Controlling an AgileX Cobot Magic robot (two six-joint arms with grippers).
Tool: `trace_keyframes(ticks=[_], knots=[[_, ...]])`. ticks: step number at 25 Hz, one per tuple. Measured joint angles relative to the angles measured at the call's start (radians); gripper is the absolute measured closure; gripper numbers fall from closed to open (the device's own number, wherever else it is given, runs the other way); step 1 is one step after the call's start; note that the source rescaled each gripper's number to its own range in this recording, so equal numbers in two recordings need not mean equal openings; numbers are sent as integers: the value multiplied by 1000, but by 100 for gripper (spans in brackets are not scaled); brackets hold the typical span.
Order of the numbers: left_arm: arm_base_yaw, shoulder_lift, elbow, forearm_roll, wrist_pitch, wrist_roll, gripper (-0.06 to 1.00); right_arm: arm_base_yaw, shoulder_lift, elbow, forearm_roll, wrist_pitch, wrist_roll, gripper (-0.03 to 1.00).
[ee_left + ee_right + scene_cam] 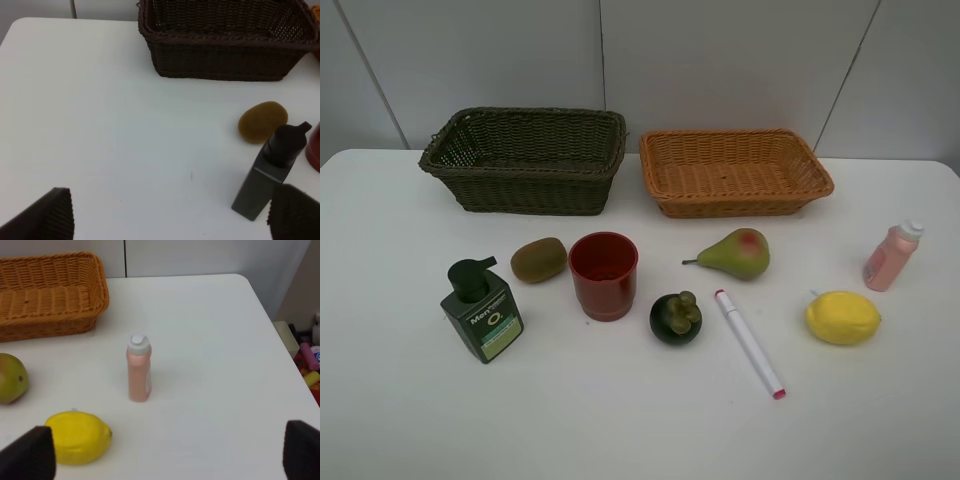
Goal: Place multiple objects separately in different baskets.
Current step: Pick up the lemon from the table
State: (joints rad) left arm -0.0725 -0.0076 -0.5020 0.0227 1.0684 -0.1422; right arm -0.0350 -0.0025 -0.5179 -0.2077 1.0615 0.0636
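Looking along the left tool (172, 220), found its jaws spread wide over the white surface (100, 125), gripping nothing. Spotted the dark green pump bottle (270, 175) upright just ahead of one finger (295, 210), with the brown kiwi (262, 122) lying right beyond it. Noted a sliver of the red cup (315, 150) beside the bottle. Saw the dark olive-brown basket (220, 60) farther ahead of that tool, well apart from it.

Found the right tool (165, 455) equally wide open, with nothing between its jaws. Saw the yellow lemon (80, 436) lying close ahead of one of its fingers (30, 455), and the green-red pear (11, 377) beyond the lemon. Noted the pink bottle (139, 369) standing upright farther ahead, near the tool's midline. Made out the light orange-tan basket (50, 295) farthest ahead of the right tool, past the pear.

From the high camera, picked out the dark mangosteen (676, 317) and the white-pink marker (750, 343) lying near each other in the middle stretch between the two tools' sides, flanked by cup and lemon. Found the two baskets side by side, and all eight items resting on the surface outside them.
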Motion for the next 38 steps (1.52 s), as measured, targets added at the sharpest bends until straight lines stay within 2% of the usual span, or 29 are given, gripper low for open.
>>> trace_keyframes(ticks=[33, 38], knots=[[0, 0, 0, 0, 0, 0, -6, 0, 3, 0, 0, 0, 0, -3], [0, 0, 0, 0, 0, 0, -6, 0, 159, -4, 31, -1, 0, -3]])
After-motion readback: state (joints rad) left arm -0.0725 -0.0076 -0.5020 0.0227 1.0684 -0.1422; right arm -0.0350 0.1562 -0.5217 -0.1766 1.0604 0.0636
